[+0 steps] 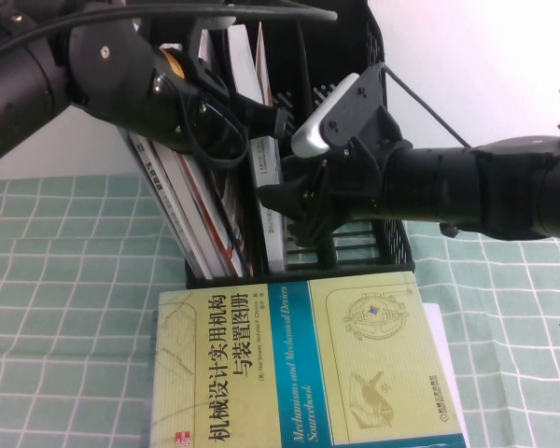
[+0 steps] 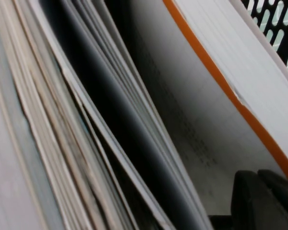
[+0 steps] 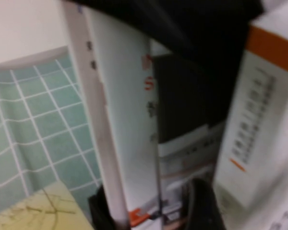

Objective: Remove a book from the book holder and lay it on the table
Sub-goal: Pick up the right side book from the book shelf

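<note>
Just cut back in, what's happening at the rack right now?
Both arms are working at the tall black plastic book holder on the pale green checked table. The right tool, open, straddles an upright white book in the holder. The left tool is beside a white book with an orange edge stripe. A yellow-and-blue sourcebook already lies flat in front.

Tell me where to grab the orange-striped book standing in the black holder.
Probably pinch across both covers at its exposed upper edge, coming from above: the book stands on edge, packed between neighbours in the book holder, so only edges are free. The left gripper is at the books; the right gripper, open, is at the holder's front.
</note>
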Controlling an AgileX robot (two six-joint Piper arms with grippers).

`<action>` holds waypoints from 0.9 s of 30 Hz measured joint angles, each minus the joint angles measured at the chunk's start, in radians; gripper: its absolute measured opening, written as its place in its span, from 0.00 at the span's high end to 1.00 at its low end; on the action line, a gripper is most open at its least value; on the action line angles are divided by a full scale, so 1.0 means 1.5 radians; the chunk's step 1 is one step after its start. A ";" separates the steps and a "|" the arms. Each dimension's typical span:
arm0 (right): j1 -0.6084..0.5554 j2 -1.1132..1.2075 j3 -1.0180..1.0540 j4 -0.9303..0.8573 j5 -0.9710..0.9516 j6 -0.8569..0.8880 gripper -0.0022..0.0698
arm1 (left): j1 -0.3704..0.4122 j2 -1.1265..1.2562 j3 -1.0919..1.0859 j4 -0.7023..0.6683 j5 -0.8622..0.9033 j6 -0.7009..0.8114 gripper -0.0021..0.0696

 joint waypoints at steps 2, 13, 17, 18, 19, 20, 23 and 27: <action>0.000 0.004 -0.004 0.001 0.017 0.002 0.41 | 0.000 0.000 0.000 -0.009 -0.005 0.001 0.97; 0.000 0.044 -0.004 0.001 -0.017 0.031 0.41 | 0.000 0.000 0.000 -0.020 -0.020 0.001 0.97; 0.000 0.048 -0.004 0.001 -0.011 0.082 0.43 | 0.000 0.000 0.000 -0.023 -0.022 0.001 0.97; 0.000 0.048 -0.001 0.003 -0.002 0.097 0.43 | 0.000 0.000 0.000 -0.023 -0.022 0.001 0.97; 0.000 0.048 0.002 0.003 0.004 0.108 0.43 | 0.000 0.000 0.000 -0.023 -0.022 0.001 0.97; 0.000 0.045 0.008 0.003 0.010 0.120 0.44 | 0.000 0.000 0.000 -0.023 -0.022 0.001 0.97; 0.000 0.029 0.024 -0.018 0.030 0.145 0.51 | 0.000 0.000 0.000 -0.023 -0.022 0.001 0.97; -0.003 -0.020 0.044 -0.162 0.049 0.202 0.64 | 0.000 0.000 0.000 -0.024 -0.022 0.003 0.97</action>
